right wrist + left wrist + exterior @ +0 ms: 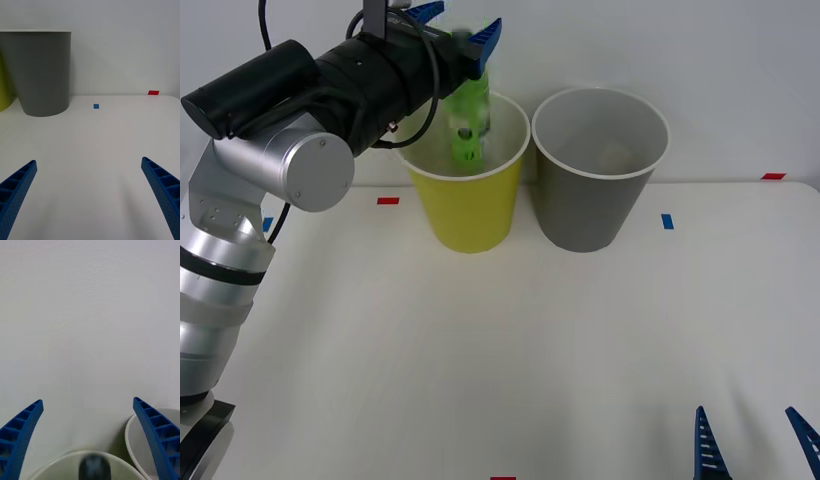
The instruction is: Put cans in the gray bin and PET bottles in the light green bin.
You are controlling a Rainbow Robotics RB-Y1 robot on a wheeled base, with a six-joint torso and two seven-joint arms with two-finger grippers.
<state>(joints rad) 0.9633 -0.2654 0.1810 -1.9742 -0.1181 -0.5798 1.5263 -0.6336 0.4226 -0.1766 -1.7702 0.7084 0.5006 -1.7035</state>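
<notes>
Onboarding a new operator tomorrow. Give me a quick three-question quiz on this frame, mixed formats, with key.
1. True or false: the small bright green plastic bottle is blurred above the round lime bin.
2. The left gripper is: A) open B) shut on the bottle C) resting on the table.
3. Which bin stands nearer the blue tape square?

Key: 1 true. 2 A. 3 the round dark gray bin. The right gripper hangs open over the white table.

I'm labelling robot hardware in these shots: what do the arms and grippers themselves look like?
The left arm has rounded silver-grey segments with black bands, then a black forearm with black cables looped along it. The left gripper has blue, ribbed, tapering fingers with open cells. The right gripper, at the table's near edge, has matching blue fingers with dotted inner faces.
</notes>
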